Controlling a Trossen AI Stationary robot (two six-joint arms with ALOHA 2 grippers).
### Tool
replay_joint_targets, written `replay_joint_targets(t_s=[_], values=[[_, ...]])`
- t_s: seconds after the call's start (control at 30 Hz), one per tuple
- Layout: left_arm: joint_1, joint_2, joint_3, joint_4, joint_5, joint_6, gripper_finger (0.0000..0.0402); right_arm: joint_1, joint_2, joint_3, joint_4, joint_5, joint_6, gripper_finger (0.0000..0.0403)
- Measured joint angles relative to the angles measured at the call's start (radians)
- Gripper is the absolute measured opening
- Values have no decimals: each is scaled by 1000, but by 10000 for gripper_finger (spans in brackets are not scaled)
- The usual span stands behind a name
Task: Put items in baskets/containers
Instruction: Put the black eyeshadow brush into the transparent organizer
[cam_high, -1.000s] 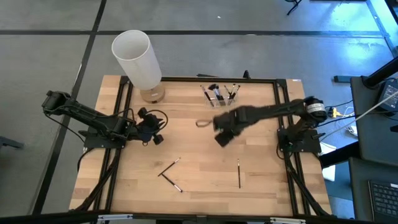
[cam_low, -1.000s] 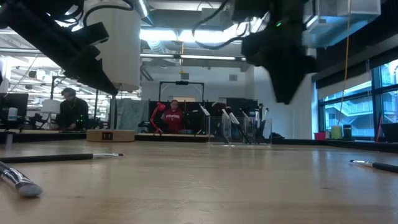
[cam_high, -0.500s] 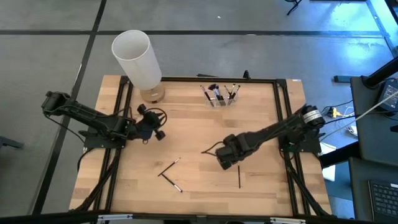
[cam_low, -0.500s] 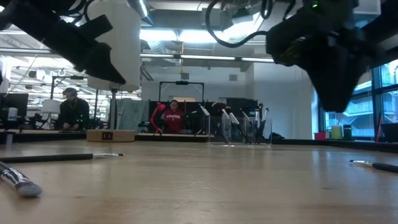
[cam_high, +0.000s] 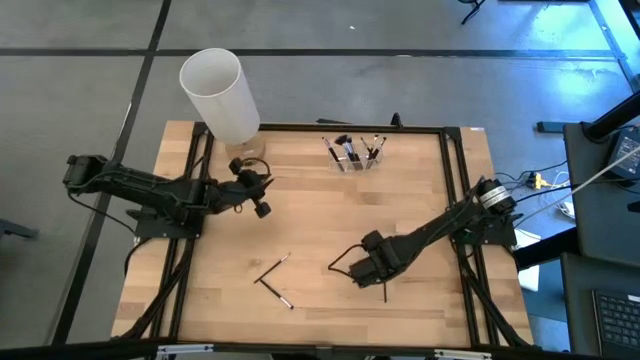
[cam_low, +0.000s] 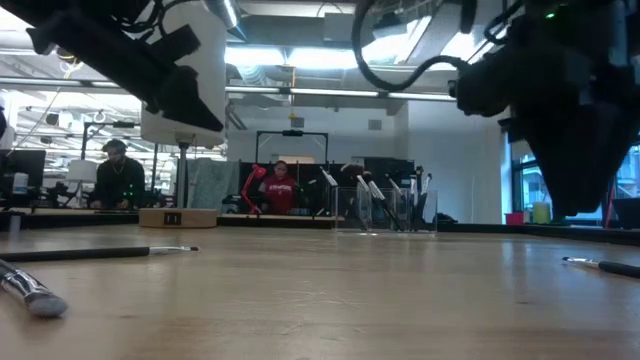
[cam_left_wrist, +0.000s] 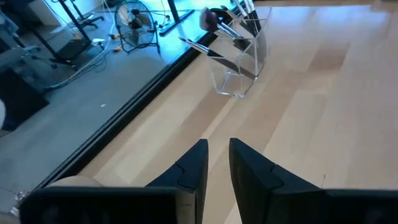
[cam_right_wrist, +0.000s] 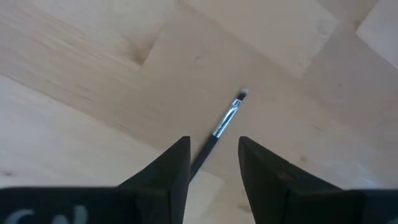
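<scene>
High view first: the wooden table (cam_high: 320, 215) holds most of the story. By its far edge my clear organizer (cam_high: 352, 158) already carries several makeup brushes standing in its compartments, so part of the job looks done. Three brushes lie loose on the near half: a crossed pair (cam_high: 272, 280) toward my left side, and a single brush (cam_high: 385, 291) under my right arm. My right gripper (cam_high: 368, 270) hangs low over that single brush (cam_right_wrist: 225, 124), fingers spread with the handle running between them, not yet pinched. My left gripper (cam_high: 255, 192) waits near the tall white cylinder (cam_high: 220, 95), its fingers (cam_left_wrist: 196, 168) a narrow slit apart and holding nothing. I judge three brushes remain.
</scene>
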Motion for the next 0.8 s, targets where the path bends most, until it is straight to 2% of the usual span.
replay_joint_targets(t_s=[0.17,0.33,0.53,0.63,0.8], values=[[34,0,0,1,45,5,61,16,-3,-73,36,5,33,151],[45,0,0,1,74,5,61,16,-3,-163,219,-24,30,154],[45,0,0,1,78,-3,61,16,-10,-211,257,-24,39,152],[43,0,0,-3,79,-12,61,15,-10,-236,277,-43,44,133],[42,0,-20,2,111,-31,61,11,-9,-258,286,-53,25,67]])
